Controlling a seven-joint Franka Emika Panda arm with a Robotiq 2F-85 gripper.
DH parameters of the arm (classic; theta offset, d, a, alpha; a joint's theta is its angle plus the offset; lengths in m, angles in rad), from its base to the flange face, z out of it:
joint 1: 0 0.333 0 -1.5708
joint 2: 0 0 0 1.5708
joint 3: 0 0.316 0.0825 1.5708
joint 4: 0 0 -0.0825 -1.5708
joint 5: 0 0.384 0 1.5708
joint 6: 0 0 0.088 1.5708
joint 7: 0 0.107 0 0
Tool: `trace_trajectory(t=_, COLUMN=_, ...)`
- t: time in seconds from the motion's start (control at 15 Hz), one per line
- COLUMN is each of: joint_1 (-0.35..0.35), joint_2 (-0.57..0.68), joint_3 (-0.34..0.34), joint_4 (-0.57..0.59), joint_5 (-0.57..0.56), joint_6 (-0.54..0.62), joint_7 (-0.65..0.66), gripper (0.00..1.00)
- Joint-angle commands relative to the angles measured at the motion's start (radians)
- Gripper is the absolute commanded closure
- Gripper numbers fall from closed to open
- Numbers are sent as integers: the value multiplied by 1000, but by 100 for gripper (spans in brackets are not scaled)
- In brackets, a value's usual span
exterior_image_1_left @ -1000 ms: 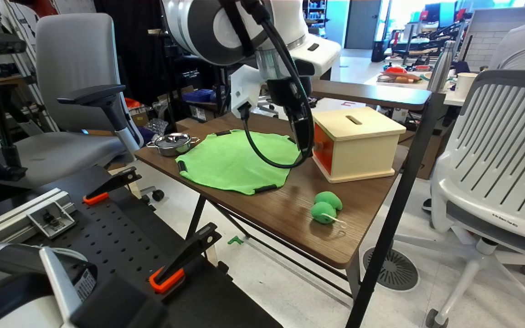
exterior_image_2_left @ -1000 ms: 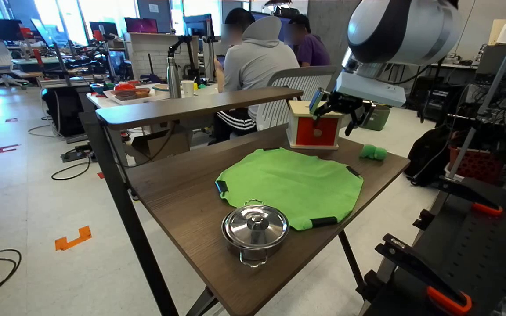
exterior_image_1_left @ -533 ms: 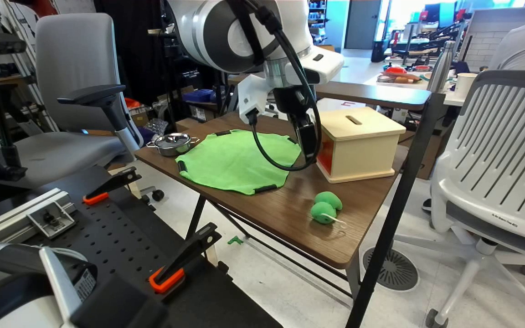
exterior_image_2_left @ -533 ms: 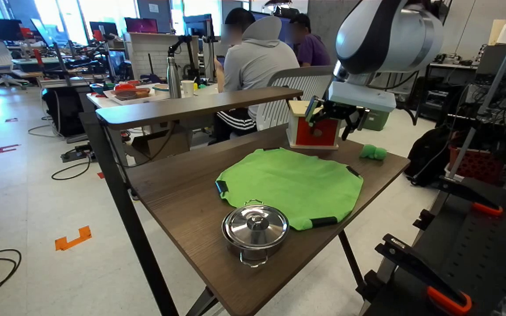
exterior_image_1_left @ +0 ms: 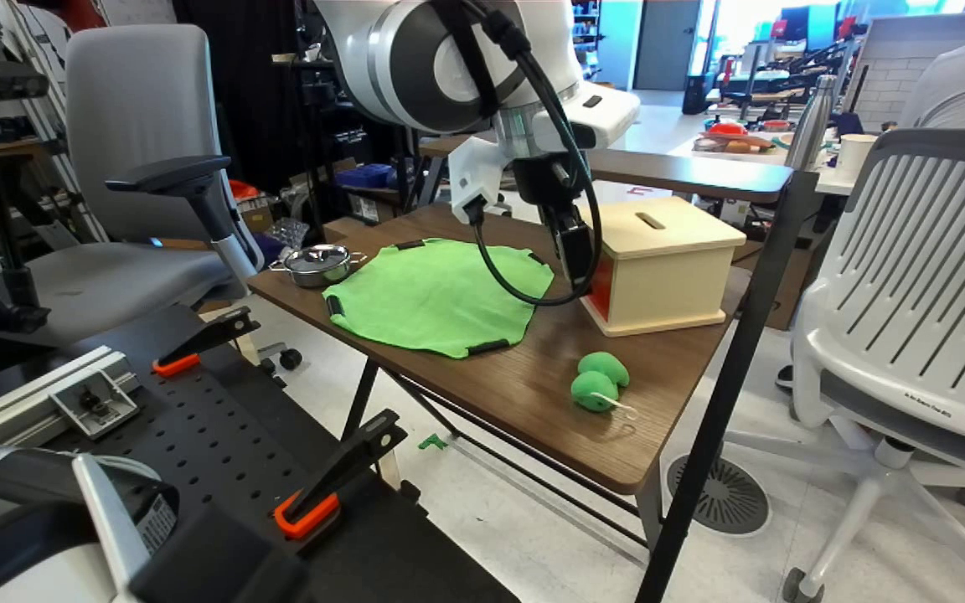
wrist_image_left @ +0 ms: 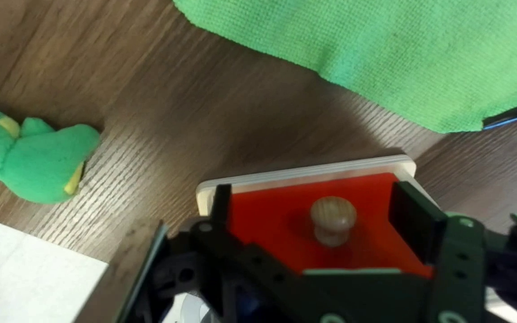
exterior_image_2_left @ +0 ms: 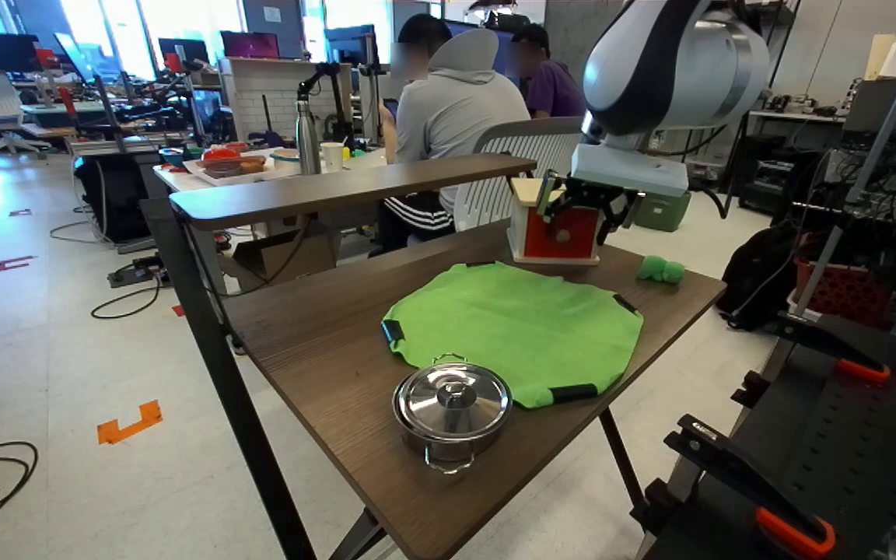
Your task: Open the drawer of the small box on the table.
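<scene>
- The gripper [wrist_image_left: 311, 202] has moved closer to the box [exterior_image_1_left: 671, 278].
- Its fingers [wrist_image_left: 420, 224] are wide apart, with nothing held; the wrist view shows the knob [wrist_image_left: 333, 217] between them.
- The drawer [wrist_image_left: 276, 226], with its red front, is in the box and looks closed.
- So the reach looks mostly done; grabbing the knob and pulling the drawer out of the box seem left to do.
</scene>
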Motion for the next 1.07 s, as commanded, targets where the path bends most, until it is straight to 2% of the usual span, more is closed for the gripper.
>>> trace_trajectory(t=0.0, joint_1=51, joint_2=24, joint_3=-53, joint_4=29, joint_5=-18, joint_6=-1, joint_7=30, gripper=42)
trace_trajectory(t=0.2, joint_1=56, joint_2=29, joint_3=-64, joint_4=39, joint_5=-15, joint_6=-5, joint_7=29, gripper=66)
trace_trajectory(t=0.47, joint_1=56, joint_2=31, joint_3=-60, joint_4=45, joint_5=-17, joint_6=-1, joint_7=21, gripper=94)
trace_trajectory(t=0.53, joint_1=55, joint_2=32, joint_3=-58, joint_4=44, joint_5=-17, joint_6=0, joint_7=19, gripper=96)
trace_trajectory(t=1.0, joint_1=48, joint_2=0, joint_3=-44, joint_4=8, joint_5=-18, joint_6=-29, joint_7=1, gripper=93)
